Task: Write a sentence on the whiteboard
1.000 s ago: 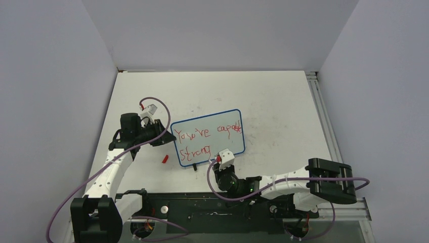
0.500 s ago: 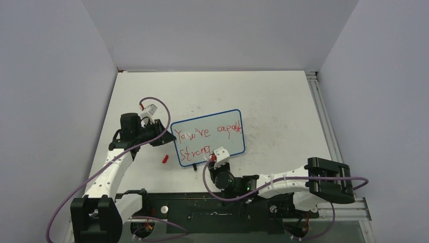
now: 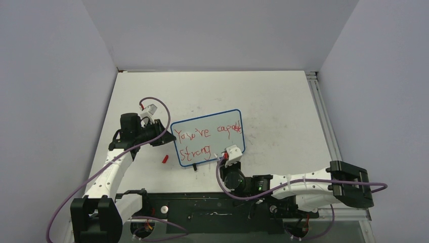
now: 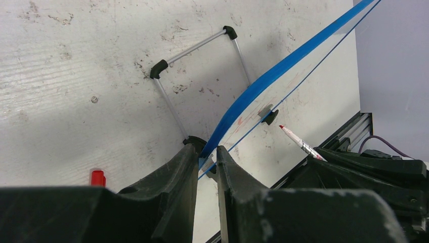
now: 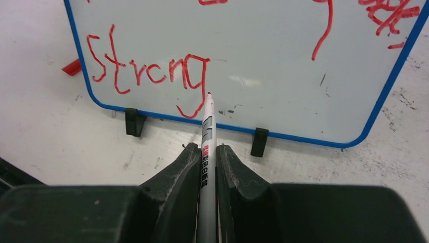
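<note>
The whiteboard (image 3: 222,121), blue-framed, stands tilted on the table, its frame also in the right wrist view (image 5: 389,88). The sentence (image 3: 205,134) is in red, two lines, "You're capable" and "Strong" (image 5: 146,71). My left gripper (image 4: 206,152) is shut on the whiteboard's blue left edge (image 4: 263,83). My right gripper (image 5: 206,152) is shut on a white red-tipped marker (image 5: 207,131). The marker's tip is at the board just right of the tail of the "g". The marker also shows in the left wrist view (image 4: 298,142).
A red marker cap (image 3: 165,159) lies on the table left of the board; it also shows in the left wrist view (image 4: 97,178). Two black clip feet (image 5: 134,121) hold the board's lower edge. A wire stand (image 4: 195,48) props it behind.
My right arm swung left and then back right along the board's lower edge, ending a little further right. The left arm and the board have not moved.
</note>
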